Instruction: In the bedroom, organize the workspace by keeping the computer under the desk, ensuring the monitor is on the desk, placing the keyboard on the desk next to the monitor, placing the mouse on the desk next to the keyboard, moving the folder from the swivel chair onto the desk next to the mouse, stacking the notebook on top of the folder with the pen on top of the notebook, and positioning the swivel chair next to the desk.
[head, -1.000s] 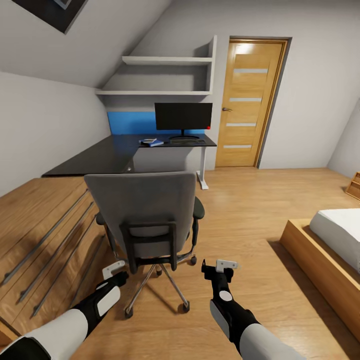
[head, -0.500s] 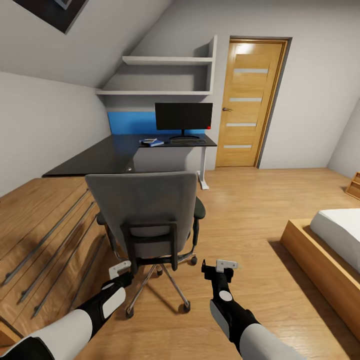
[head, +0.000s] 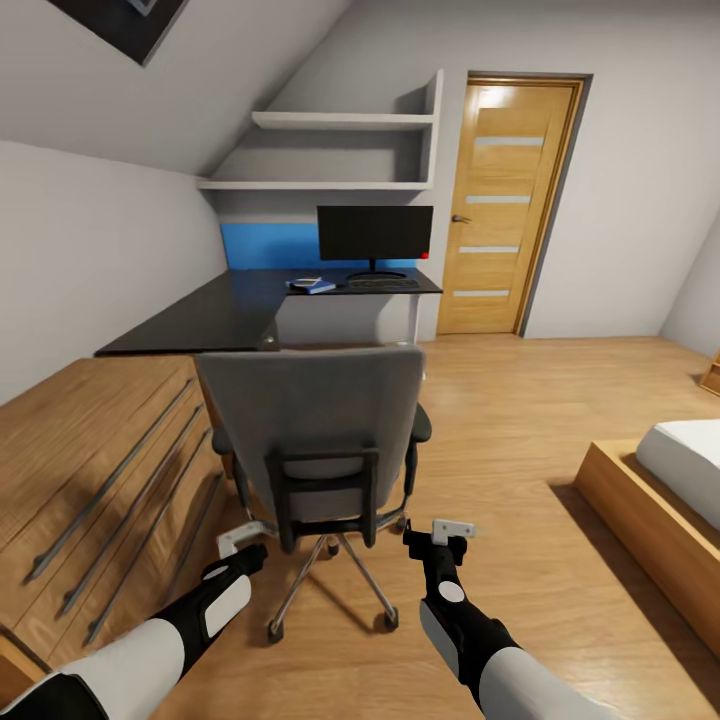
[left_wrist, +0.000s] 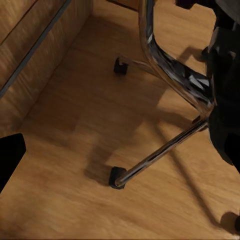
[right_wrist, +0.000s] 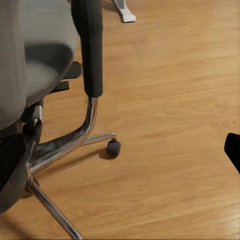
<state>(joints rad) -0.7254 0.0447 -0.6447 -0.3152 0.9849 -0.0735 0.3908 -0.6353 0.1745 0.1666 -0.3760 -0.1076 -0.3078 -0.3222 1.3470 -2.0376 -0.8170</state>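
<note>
The swivel chair (head: 312, 430) stands with its grey back toward me, and that back hides the seat. Beyond it runs the black-topped desk (head: 215, 312), carrying the monitor (head: 375, 233) with the keyboard (head: 382, 283) in front of it. Left of the keyboard lies a flat blue item (head: 314, 287) with something paler on top, too small to name. My left gripper (head: 245, 545) is open, low beside the chair's chrome base (left_wrist: 167, 80). My right gripper (head: 432, 532) is open to the right of the base, near a castor (right_wrist: 113, 147).
A light wooden dresser (head: 100, 460) with long bar handles flanks the chair on the left, close to my left arm. A bed (head: 680, 470) on a wooden frame sits at the right. A wooden door (head: 500, 200) and wall shelves (head: 340, 150) lie beyond the desk.
The whole view has shifted slightly left, so the chair and desk sit further right in it. My left gripper has crept a little toward the chair's base. The right arm keeps its pose.
</note>
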